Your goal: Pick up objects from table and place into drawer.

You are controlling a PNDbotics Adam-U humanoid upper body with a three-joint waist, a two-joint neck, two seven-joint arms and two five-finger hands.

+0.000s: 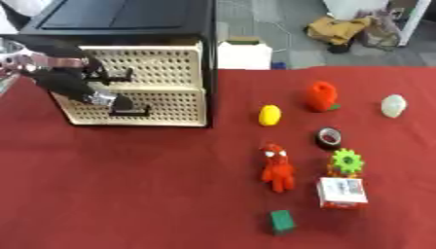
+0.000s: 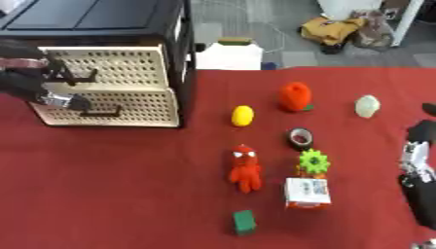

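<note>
— Left hand (image 1: 81,82)?
— Up at the front of the drawer unit (image 1: 136,87), at the far left of the red table (image 1: 153,194). Fingers curled in by the black handle (image 1: 119,76) of the top drawer. Touching it or right beside it. Hard to say if really holding it, too blurry there.

— Drawers open?
— Both look pushed in. Cream fronts full of little holes, black box around them.

— Right hand (image 2: 417,170)?
— Only in the right eye view, at the right edge, low down. Black, cut off by the edge. Can't tell about the fingers. Holding nothing that shows.

— And the things to pick up?
— All on the table, well to the right of the drawers. Yellow lemon (image 1: 269,115), round orange toy (image 1: 321,96), pale round thing (image 1: 392,105) farthest right. Nearer: dark tape roll (image 1: 329,137), red plush figure (image 1: 277,168), green gear (image 1: 347,161) just behind a small white and red box (image 1: 342,192), touching or nearly so. Closest of all, a green block (image 1: 282,221).

— Anything hard to make out?
— The pale thing. Just a whitish lump.
</note>
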